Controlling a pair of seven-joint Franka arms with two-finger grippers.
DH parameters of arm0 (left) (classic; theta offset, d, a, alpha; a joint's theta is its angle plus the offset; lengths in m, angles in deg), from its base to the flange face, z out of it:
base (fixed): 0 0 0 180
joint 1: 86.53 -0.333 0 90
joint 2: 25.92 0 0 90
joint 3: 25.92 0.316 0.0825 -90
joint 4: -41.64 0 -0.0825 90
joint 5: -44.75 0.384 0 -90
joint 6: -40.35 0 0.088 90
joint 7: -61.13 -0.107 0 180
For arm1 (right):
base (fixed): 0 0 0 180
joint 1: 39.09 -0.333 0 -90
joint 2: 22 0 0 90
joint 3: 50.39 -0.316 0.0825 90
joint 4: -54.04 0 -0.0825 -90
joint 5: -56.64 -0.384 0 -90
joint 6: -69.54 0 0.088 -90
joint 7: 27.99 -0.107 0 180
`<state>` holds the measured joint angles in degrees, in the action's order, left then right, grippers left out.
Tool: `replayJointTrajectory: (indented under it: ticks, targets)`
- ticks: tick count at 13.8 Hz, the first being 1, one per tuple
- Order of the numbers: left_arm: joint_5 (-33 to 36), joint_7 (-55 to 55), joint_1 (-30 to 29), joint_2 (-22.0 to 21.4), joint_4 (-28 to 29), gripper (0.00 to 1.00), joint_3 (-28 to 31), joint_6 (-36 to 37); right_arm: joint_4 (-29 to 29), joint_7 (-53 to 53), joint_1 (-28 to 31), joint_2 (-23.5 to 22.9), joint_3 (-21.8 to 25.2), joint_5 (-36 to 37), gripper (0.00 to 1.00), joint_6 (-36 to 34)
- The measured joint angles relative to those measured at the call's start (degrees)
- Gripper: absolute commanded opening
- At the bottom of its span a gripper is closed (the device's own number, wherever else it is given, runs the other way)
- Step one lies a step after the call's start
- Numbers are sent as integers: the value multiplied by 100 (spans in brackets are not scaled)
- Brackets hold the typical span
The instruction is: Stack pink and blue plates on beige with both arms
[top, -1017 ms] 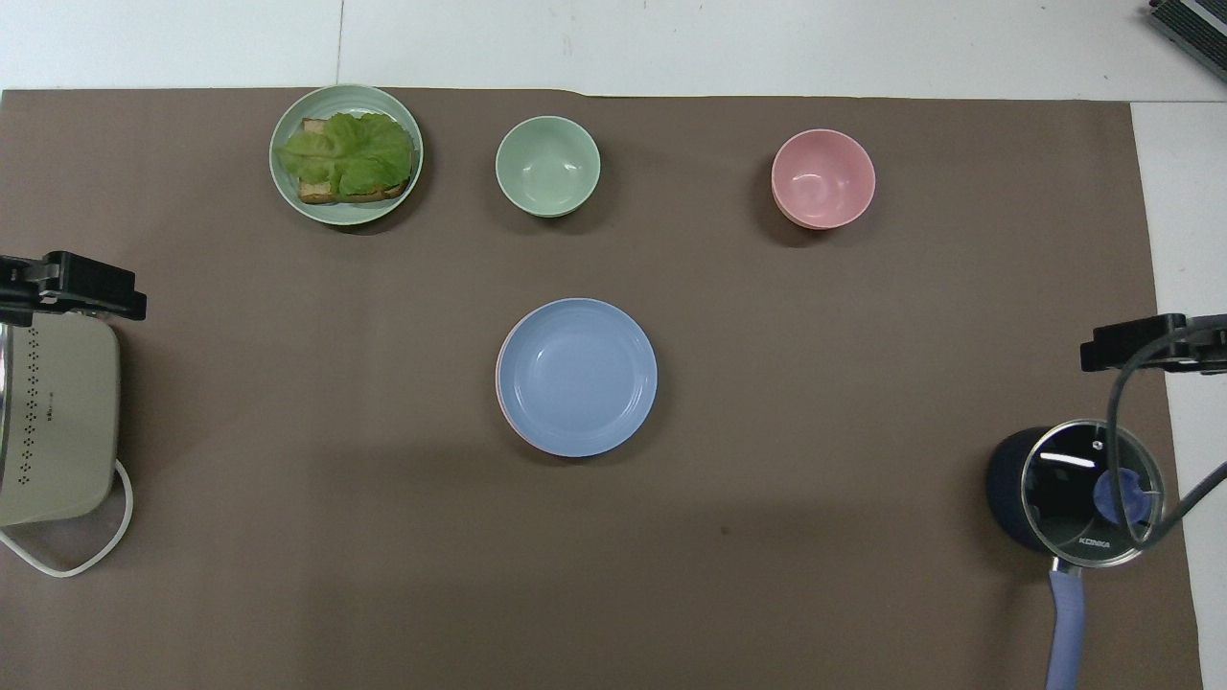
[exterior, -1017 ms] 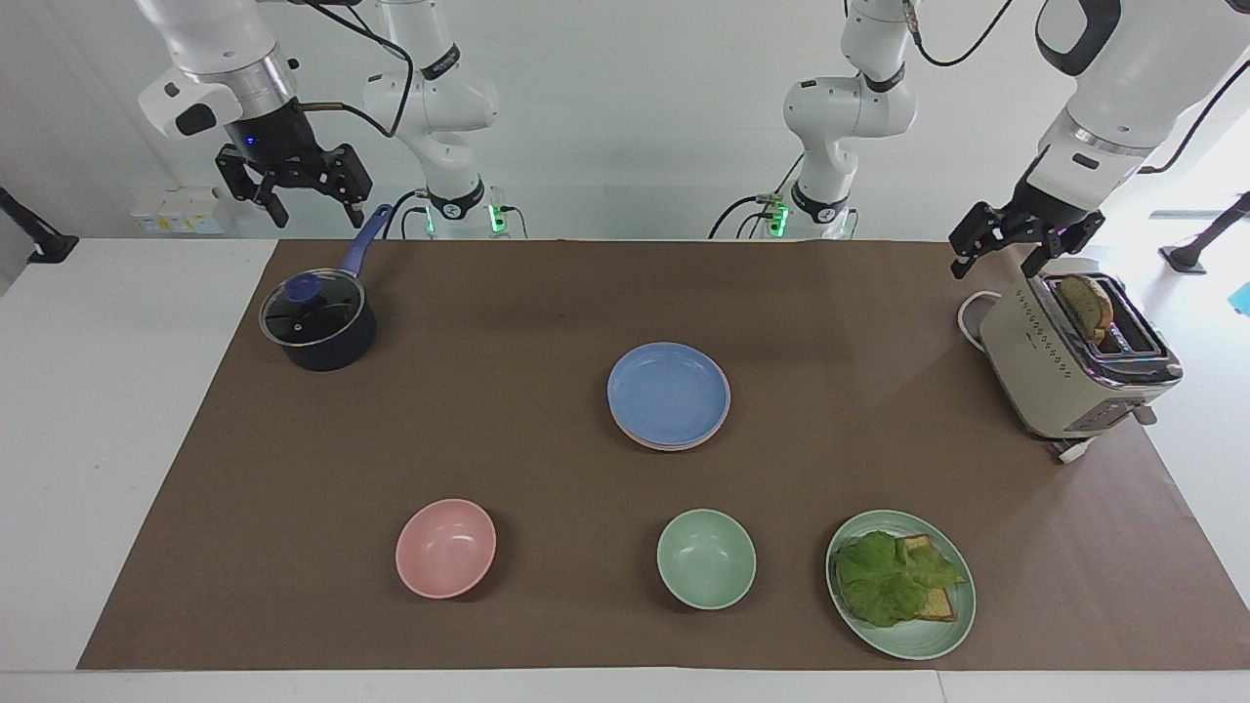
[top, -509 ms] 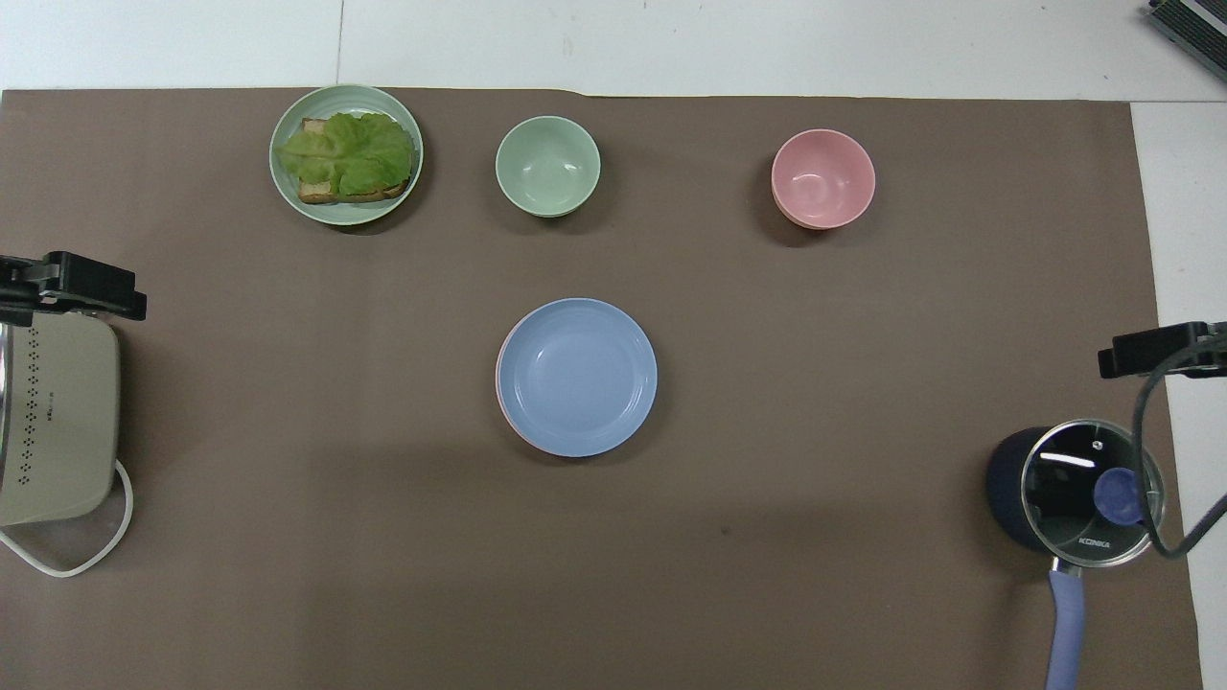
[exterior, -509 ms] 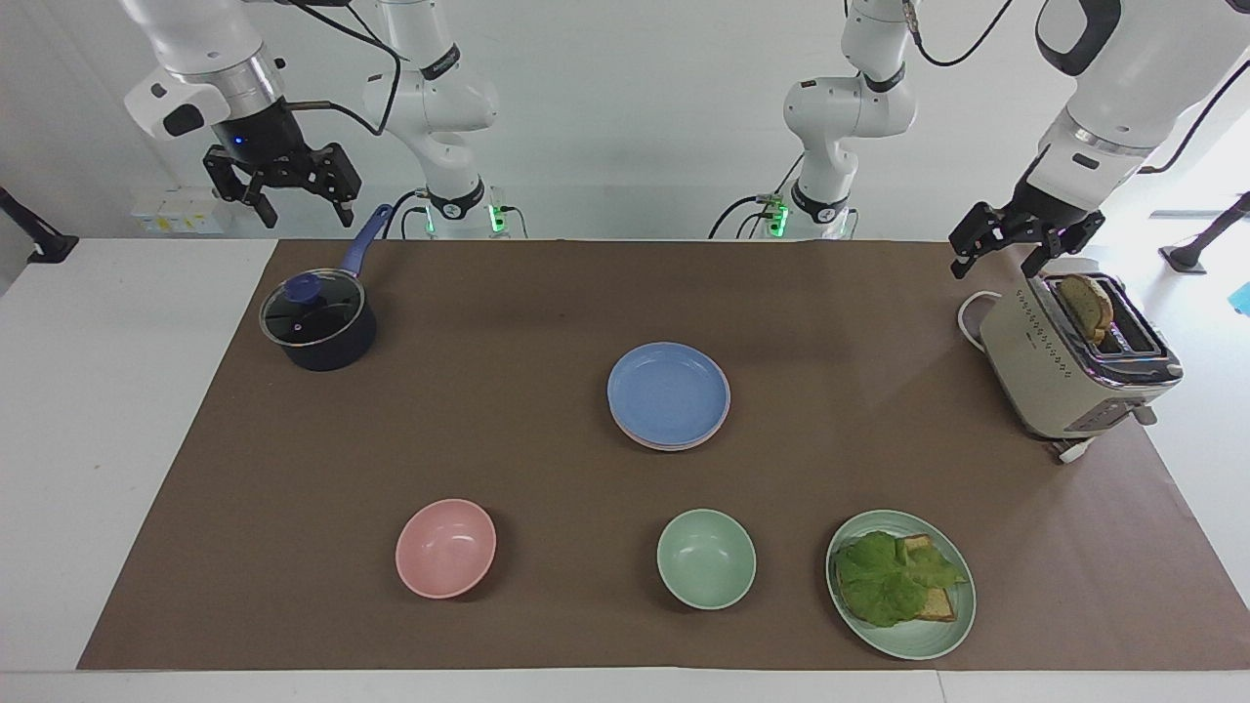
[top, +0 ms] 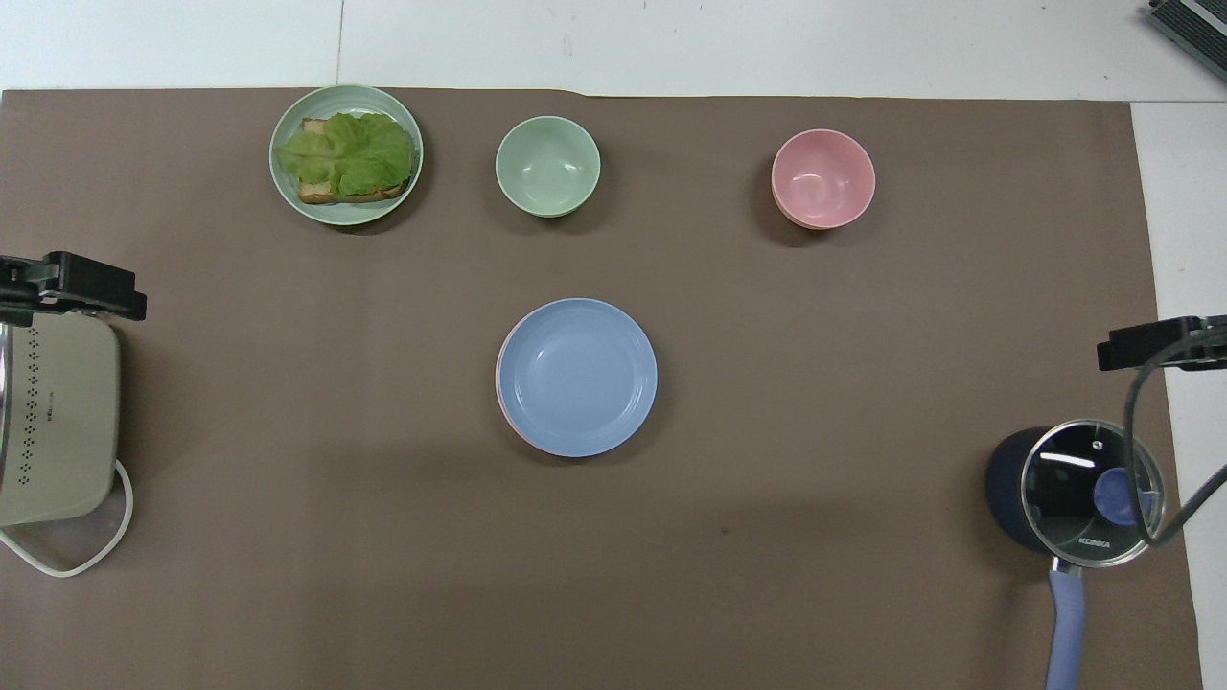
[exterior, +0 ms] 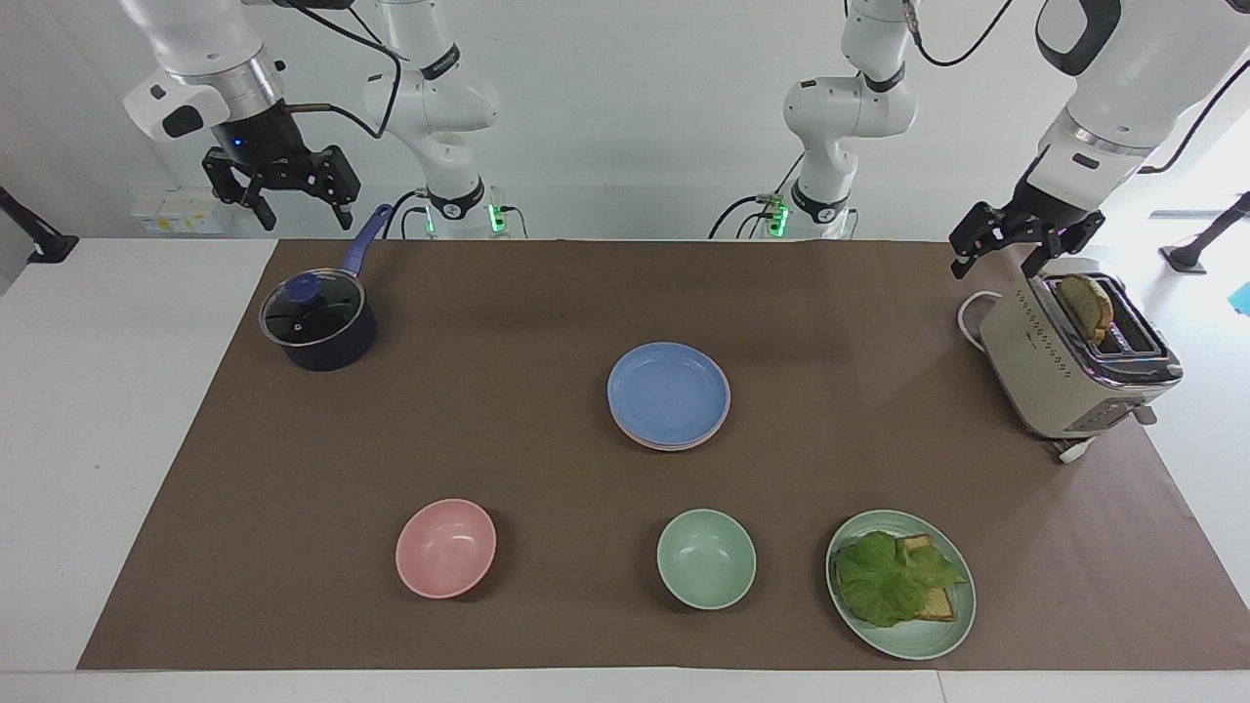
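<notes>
Toaster (exterior: 1064, 366); saucepan (exterior: 317, 322); pink bowl (exterior: 445, 548); green bowl (exterior: 706, 558)

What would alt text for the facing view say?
A blue plate tops a plate stack mid-table, both arms raised away: the left pincer open over the toaster, the right pincer open over the saucepan.

We see a white table (exterior: 107, 410) covered across its middle by a brown mat (exterior: 488, 430). A plain white wall (exterior: 625, 117) rises where the table ends, evenly and brightly lit. A dark bracket (exterior: 34, 234) juts in at the table's edge, by a small white outlet strip (exterior: 176, 210).
</notes>
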<state>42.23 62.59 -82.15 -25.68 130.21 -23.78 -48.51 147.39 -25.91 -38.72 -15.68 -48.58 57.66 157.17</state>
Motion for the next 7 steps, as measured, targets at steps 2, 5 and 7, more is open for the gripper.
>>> replayJointTrajectory:
  ticks: [2,5,7]
  targets:
    - [0,0,0,0,0,100,0,0,0,0,-1,10,-10,0,100,-67]
    - [0,0,0,0,0,100,0,0,-21,0,-1,18,-13,-1,100,-84]
    - [0,0,0,0,0,100,0,0,-40,0,-1,23,-13,-1,100,-84]
